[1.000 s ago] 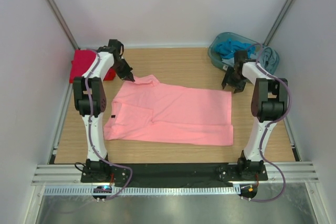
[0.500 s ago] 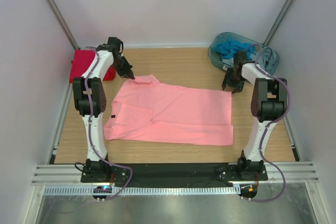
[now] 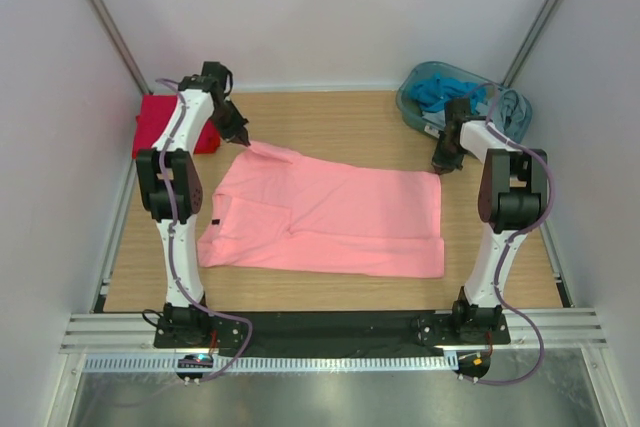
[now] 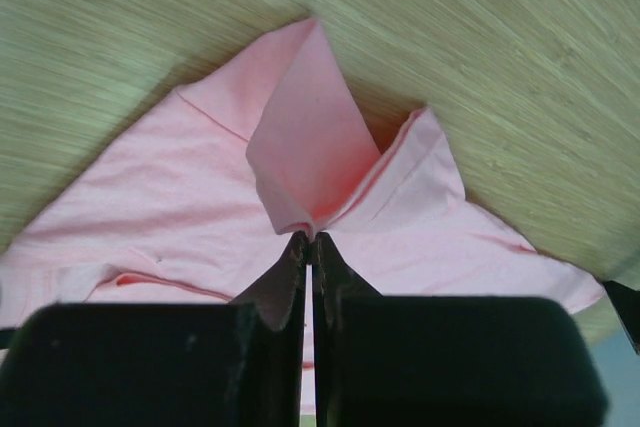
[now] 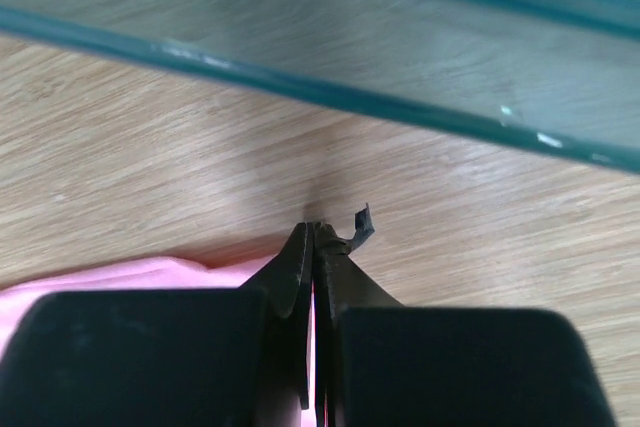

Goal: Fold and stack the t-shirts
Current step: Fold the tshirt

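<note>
Pink t-shirt [image 3: 330,217]: spread flat mid-surface [image 3: 350,122]. Light, limp, likely to sag when lifted, so best held at its far corners.
Left pincer [image 4: 308,237]: clenched on far-left fold.
Right pincer [image 5: 315,229]: clenched on far-right hem corner.
Red t-shirt [image 3: 160,125]: far-left corner.

Teal bin [image 3: 409,111] on wooden table [image 3: 345,122]

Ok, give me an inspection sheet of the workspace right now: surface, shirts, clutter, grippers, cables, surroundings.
Surface: wooden table, light grain.
Job's things: salmon-pink t-shirt spread mid-table; red t-shirt folded at the far left edge.
Clutter: teal bin holding blue cloth, far right corner.
Grippers: left gripper shut on the pink shirt's far left corner; right gripper shut at its far right corner, grip on cloth unclear.
Cables: purple cables along both arms, off the shirt.
Surroundings: white walls; metal rail at the near edge.
</note>
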### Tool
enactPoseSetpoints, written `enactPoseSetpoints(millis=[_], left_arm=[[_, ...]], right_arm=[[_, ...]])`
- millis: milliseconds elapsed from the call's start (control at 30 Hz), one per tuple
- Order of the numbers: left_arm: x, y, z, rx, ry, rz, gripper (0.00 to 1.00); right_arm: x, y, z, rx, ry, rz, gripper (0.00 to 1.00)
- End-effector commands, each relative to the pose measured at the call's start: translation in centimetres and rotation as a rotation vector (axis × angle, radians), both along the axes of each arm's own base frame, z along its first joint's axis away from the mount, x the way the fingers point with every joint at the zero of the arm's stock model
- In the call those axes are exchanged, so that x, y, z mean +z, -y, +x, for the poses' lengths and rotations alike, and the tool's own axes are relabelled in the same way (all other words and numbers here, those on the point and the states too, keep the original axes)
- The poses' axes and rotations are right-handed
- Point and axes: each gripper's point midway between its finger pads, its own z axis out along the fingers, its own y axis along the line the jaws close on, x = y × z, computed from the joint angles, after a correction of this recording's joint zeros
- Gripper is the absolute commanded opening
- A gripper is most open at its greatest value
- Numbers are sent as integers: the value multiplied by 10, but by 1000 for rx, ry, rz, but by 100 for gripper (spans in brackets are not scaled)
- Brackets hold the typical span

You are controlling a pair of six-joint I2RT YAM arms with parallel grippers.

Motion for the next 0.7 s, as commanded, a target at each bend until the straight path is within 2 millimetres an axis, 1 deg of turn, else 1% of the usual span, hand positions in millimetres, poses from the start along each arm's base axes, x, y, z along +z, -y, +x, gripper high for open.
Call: enactPoseSetpoints(millis=[0, 33, 67, 100, 133, 200, 233, 300, 333, 367, 400, 433, 467, 500, 533, 567, 600, 633, 667], left_arm=[[31, -18, -5, 11, 42, 95, 0], [36, -21, -9, 5, 45, 110, 0], [35, -27, -13, 11, 36, 139, 0], [36, -28, -15, 9, 35, 145, 0], [42, -29, -18, 1, 46, 156, 0], [40, -32, -25, -5, 32, 168, 0], [44, -33, -30, -10, 34, 170, 0], [42, -38, -39, -12, 17, 199, 0], [43, -39, -43, -16, 11, 200, 0], [49, -39, -47, -21, 19, 202, 0], [43, -40, -55, -25, -7, 204, 0], [43, -40, -60, -29, -13, 199, 0], [48, -40, -66, -32, -5, 196, 0], [42, -39, -73, -38, -25, 194, 0], [41, -40, -79, -40, -31, 195, 0], [41, -40, -83, -42, -34, 196, 0], [46, -41, -88, -47, -25, 197, 0], [41, -41, -96, -54, -48, 198, 0], [39, -42, -100, -59, -55, 201, 0]], right_arm=[[39, 9, 4, -12, 91, -56, 1], [37, 10, -2, -14, 80, -65, 1], [39, 13, -5, -17, 84, -77, 1], [48, 13, -7, -21, 105, -80, 1], [43, 12, -14, -19, 92, -77, 1], [50, 12, -19, -23, 109, -74, 1], [47, 12, -27, -26, 93, -73, 1], [49, 13, -35, -33, 86, -79, 1], [51, 12, -44, -36, 84, -77, 1], [51, 12, -49, -36, 80, -75, 1], [53, 12, -52, -36, 85, -74, 1], [49, 11, -61, -35, 70, -72, 1], [55, 10, -66, -41, 80, -68, 1], [55, 8, -74, -40, 73, -57, 1], [51, 6, -79, -39, 55, -49, 1], [55, 5, -83, -43, 65, -43, 1], [56, 4, -87, -53, 62, -35, 1], [53, 3, -94, -56, 44, -35, 1], [53, 3, -99, -58, 37, -31, 1]])
